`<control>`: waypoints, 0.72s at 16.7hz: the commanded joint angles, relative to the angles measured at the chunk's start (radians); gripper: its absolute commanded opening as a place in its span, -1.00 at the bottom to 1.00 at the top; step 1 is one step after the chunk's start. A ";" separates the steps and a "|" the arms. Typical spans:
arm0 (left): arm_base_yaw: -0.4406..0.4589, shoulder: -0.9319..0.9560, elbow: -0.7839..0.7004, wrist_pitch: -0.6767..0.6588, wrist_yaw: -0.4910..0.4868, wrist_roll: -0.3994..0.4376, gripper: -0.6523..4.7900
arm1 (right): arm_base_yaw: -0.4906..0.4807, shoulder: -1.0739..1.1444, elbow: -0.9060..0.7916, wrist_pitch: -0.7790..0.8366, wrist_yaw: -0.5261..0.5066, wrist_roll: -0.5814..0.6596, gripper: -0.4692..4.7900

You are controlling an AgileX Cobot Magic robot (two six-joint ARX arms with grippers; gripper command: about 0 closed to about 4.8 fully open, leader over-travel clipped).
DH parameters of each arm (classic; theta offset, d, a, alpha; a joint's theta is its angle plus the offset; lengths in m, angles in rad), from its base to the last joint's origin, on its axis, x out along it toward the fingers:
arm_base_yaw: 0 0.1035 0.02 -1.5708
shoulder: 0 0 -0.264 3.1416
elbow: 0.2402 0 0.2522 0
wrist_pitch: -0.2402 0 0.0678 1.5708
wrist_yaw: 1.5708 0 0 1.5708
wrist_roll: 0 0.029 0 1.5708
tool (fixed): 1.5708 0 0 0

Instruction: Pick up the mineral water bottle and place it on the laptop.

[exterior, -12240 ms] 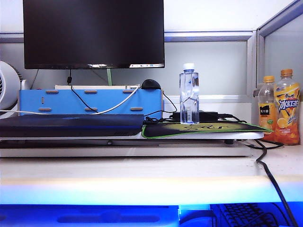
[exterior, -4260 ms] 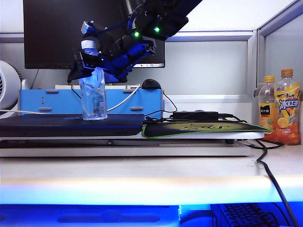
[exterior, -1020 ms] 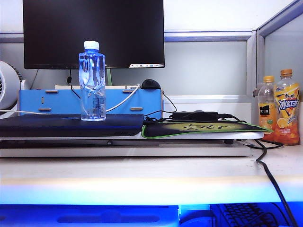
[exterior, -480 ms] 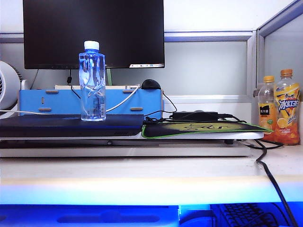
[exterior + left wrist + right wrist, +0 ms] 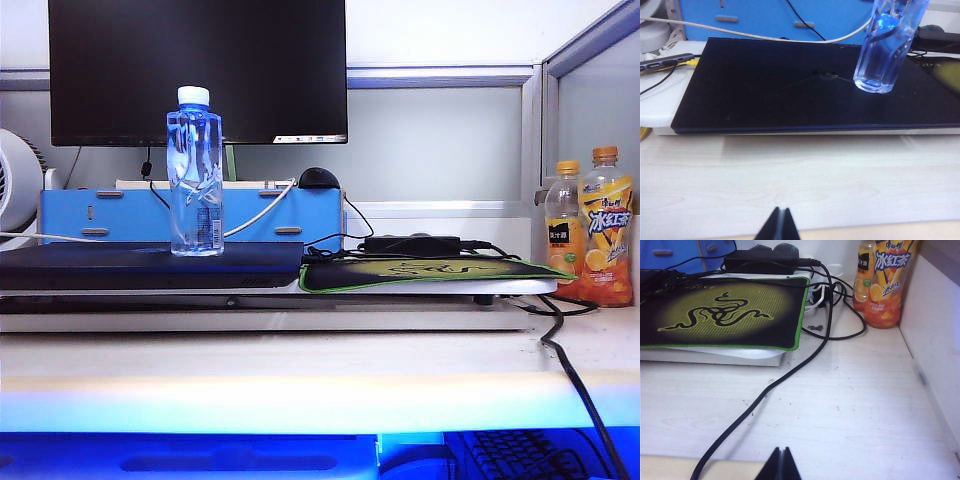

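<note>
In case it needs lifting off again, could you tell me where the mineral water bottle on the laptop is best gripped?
Probably across the straight clear body of the mineral water bottle, above its small label, with level jaws coming from the front. It stands upright on the laptop, the front is open, and the monitor crowds the space behind.

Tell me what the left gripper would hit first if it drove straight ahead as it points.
Probably the front edge of the laptop, past bare table. The shut left gripper aims clear of the mineral water bottle.
</note>
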 commanded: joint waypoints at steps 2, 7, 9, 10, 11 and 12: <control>0.000 -0.002 0.000 -0.006 0.006 0.002 -0.77 | 0.000 0.001 -0.001 -0.004 -0.004 0.005 -0.81; 0.000 -0.002 0.000 -0.006 0.006 0.002 -0.77 | 0.000 0.001 -0.001 -0.002 -0.003 0.004 -0.81; 0.000 -0.002 0.000 -0.006 0.006 0.002 -0.77 | 0.000 0.001 -0.001 -0.002 0.003 0.004 -0.81; 0.000 -0.002 0.000 -0.006 0.006 0.002 -0.77 | 0.000 0.001 -0.001 -0.002 0.004 0.004 -0.81; 0.000 -0.002 0.000 -0.006 0.006 0.002 -0.77 | 0.000 0.001 -0.001 -0.002 0.004 0.004 -0.81; 0.000 -0.002 0.000 -0.006 0.006 0.002 -0.77 | 0.000 0.001 -0.001 -0.002 0.004 0.004 -0.81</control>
